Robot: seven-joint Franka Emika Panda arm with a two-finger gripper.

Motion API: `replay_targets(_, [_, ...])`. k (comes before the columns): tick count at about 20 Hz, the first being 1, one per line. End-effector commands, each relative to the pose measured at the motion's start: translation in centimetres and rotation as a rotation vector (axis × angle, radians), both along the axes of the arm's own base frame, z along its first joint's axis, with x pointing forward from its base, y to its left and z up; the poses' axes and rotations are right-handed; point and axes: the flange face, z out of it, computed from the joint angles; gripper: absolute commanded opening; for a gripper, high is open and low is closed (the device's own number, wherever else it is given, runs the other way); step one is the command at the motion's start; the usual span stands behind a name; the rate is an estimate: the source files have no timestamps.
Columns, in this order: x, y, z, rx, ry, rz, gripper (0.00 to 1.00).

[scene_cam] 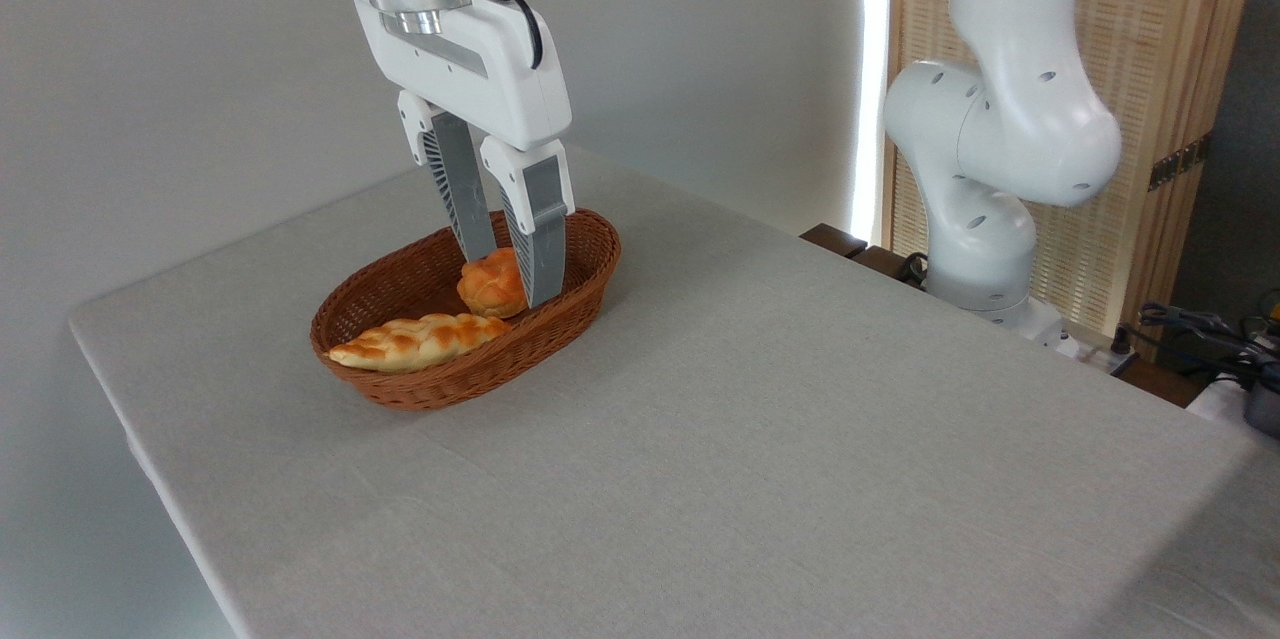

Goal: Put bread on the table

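Two grey ribbed fingers point(545, 229) of the gripper point(512, 281) are reaching down into the wicker basket point(395, 389), standing wide apart w/ the small round bun point(492, 285) sitting between them. The right finger is crossing in front of the bun's right edge; the left one is dropping behind its upper left. Whether the pads are actually pressing the bun cannot be told from this angle.

The bread point(420, 339), a long braided loaf w/ golden crust and paler seams, is lying flat inside the basket along its near-left side, just in front of the bun and clear of both fingers. One pointed end is resting toward the basket's left rim, the other is nearly touching the bun's base.

The oval brown basket is sitting on the far-left part of the bench point(760, 419), which is draped in plain light grey cloth.

Above the fingers, the white gripper body and metal wrist w/ a black cable are hanging down from the top of the shot. The arm's white base column point(985, 149) is standing at the bench's far-right edge, in front of a slatted wooden screen point(1170, 69). Dark cables are lying at far right.
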Motion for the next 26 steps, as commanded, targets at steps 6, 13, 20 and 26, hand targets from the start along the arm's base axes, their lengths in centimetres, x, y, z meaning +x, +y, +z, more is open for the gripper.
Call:
replay_targets(6, [-0.1, 0.0, 0.2, -0.01, 0.017, -0.012, 1.0])
replay_targets(13, [-0.2, -0.3, 0.4, -0.049, 0.013, -0.009, 1.0])
replay_targets(20, [0.2, -1.1, 0.3, -0.063, -0.048, -0.015, 1.0])
replay_targets(26, [0.2, -4.9, -0.5, -0.245, -0.054, -0.016, 1.0])
